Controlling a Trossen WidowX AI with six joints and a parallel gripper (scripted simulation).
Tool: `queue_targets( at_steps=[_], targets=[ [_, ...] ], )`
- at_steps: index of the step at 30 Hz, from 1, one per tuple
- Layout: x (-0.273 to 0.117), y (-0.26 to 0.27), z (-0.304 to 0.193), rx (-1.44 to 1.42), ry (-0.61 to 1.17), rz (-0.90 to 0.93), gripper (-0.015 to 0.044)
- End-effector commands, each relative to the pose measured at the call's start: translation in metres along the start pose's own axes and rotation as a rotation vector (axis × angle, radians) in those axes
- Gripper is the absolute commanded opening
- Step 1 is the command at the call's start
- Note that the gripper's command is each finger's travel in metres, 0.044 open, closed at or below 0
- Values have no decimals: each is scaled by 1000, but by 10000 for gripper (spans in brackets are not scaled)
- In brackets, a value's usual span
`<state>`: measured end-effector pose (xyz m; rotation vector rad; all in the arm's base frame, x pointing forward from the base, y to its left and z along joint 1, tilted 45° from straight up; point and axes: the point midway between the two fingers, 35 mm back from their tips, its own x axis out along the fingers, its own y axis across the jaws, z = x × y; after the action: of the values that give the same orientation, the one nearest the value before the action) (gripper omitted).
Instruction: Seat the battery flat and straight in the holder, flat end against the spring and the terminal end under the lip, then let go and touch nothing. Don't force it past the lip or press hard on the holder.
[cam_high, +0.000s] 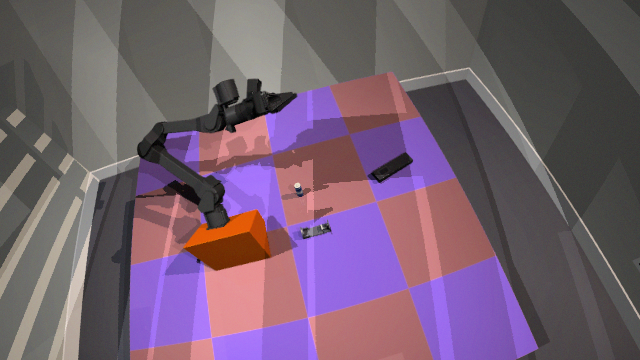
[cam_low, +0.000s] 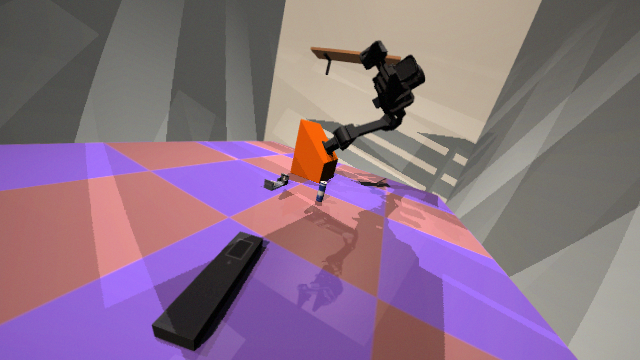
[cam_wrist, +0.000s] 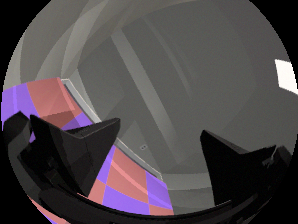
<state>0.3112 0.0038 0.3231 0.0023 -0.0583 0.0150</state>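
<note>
Our gripper (cam_high: 282, 100) hangs open and empty at upper centre; we should descend squarely over the upright battery (cam_high: 298, 189) mid-frame

holder (cam_high: 316, 231): spring and lip too small to make out
arm base: hidden behind orange block (cam_high: 235, 241)
battery (cam_high: 298, 189): terminal end unreadable

A black remote-like slab (cam_high: 391, 167) lies flat on the checkered table (cam_high: 360, 260), at about two o'clock from the table's middle in the top view. An orange wedge block (cam_high: 232, 241) sits at about nine o'clock, well apart from it.
</note>
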Motion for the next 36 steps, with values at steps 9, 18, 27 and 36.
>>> queue_targets(
  at_steps=[9,18,27,36],
  targets=[
    [-7,67,-153,-264,723,568,164],
    [-93,121,-201,-59,1161,1248,0],
    [-93,121,-201,-59,1161,1249,0],
    [-97,158,-239,-62,1161,1247,0]
  ],
)
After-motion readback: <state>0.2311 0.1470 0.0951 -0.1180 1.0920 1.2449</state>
